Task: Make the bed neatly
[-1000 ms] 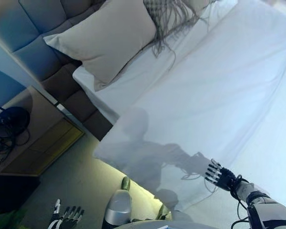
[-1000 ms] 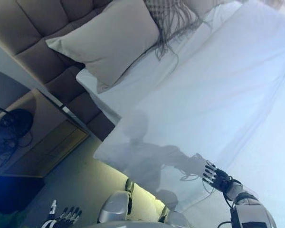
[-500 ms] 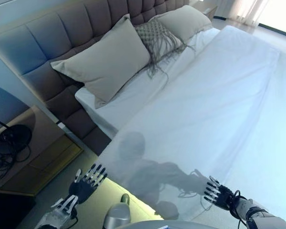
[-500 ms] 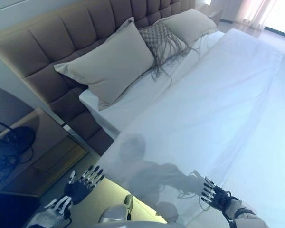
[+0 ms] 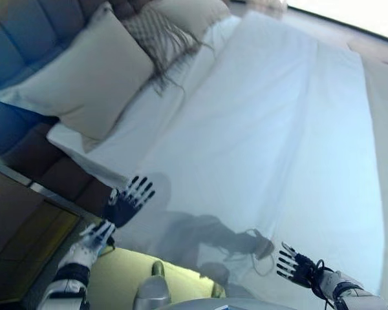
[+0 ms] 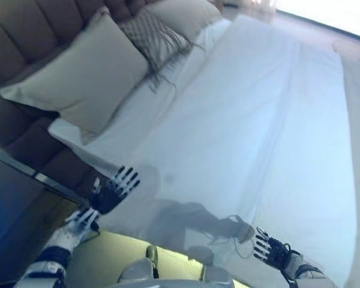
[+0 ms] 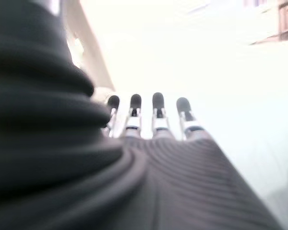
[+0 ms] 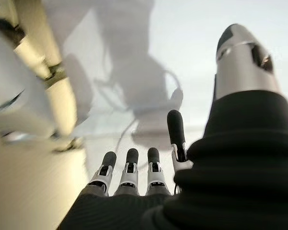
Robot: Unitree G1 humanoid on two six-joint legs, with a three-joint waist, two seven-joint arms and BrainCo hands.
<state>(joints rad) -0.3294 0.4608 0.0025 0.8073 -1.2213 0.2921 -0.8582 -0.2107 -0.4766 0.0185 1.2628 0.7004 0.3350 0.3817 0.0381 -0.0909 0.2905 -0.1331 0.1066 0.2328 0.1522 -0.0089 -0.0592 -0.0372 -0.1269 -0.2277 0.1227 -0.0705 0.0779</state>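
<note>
We see a white duvet spread flat over the bed, pillows at its head. Our left hand hovers over the duvet's near corner, fingers spread; our right hand reaches over its near edge, fingers straight.

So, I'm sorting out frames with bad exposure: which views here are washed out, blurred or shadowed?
Left wrist view: the white sheet past the left hand is blown out. Both eye views: soft, with a dark shadow across the sheet. Right wrist view: the right hand is sharp, the background streaked.
</note>
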